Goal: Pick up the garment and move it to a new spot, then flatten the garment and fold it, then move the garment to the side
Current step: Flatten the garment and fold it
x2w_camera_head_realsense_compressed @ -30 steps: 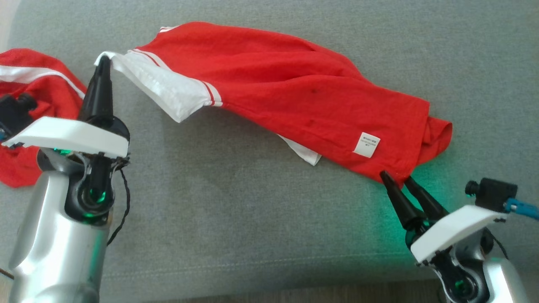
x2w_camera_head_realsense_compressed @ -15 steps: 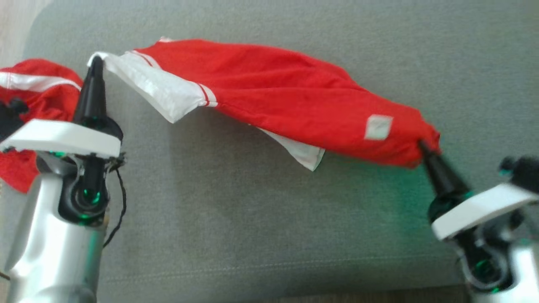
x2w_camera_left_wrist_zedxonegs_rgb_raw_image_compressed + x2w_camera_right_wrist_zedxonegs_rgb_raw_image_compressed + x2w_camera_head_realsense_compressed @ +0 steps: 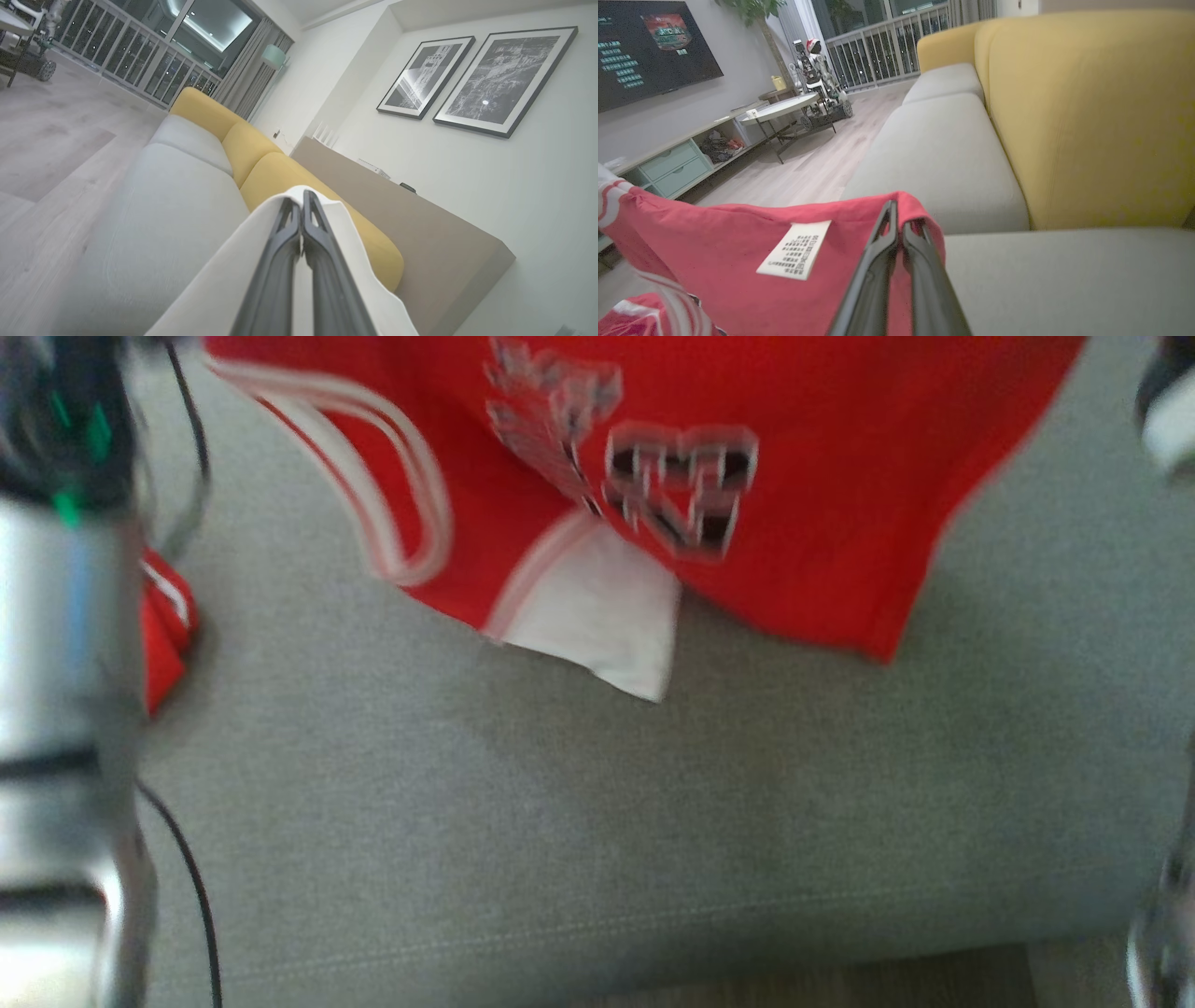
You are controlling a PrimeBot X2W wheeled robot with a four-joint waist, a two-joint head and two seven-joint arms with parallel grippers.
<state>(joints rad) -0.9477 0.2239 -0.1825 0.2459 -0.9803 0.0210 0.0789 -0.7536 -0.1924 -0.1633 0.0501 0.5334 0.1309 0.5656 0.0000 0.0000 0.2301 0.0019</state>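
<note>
Where draped on the sofa (image 3: 560,821) before, now hoists garment (image 3: 822,476) up, left gripper (image 3: 300,201) jaws clamped on white sleeve, right gripper (image 3: 899,217) jaws on red hem.

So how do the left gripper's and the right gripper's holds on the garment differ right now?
The left gripper pinches a white part of the garment, the right gripper a red edge. A white label lies beside the right gripper's hold; the cloth around the left gripper is plain. Shared: both have jaws shut on the same garment, held above the grey sofa seat.
</note>
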